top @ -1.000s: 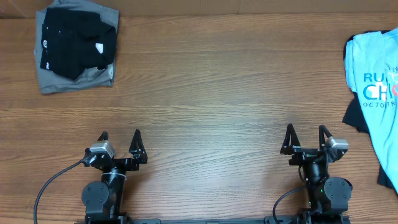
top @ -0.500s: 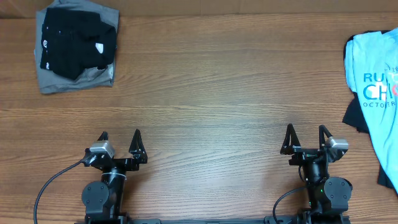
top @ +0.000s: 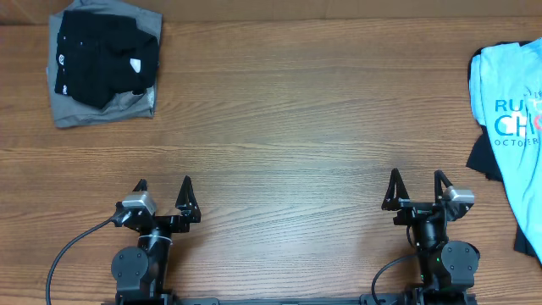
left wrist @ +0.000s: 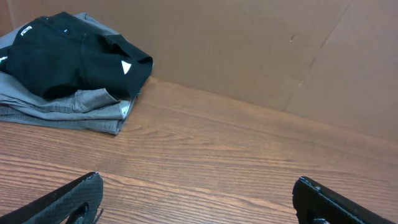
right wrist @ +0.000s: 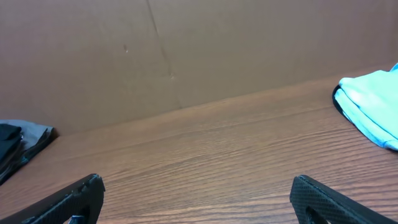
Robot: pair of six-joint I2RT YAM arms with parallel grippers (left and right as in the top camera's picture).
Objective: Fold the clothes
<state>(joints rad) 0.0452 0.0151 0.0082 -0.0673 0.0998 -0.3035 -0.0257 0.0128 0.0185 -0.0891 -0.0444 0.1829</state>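
left pincer and right pincer both gape wide, holding nothing, near seven and five o'clock on the table. the light-blue t-shirt lies at three o'clock, partly out of view, over a dark garment. at ten o'clock a folded black garment sits atop a grey garment.

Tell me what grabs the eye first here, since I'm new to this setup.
A light-blue T-shirt with lettering sprawls unfolded at the right edge of the table, partly out of frame, over a dark garment. In the far left corner a black garment lies stacked on a grey garment. The left gripper and right gripper stand open and empty at the near edge.
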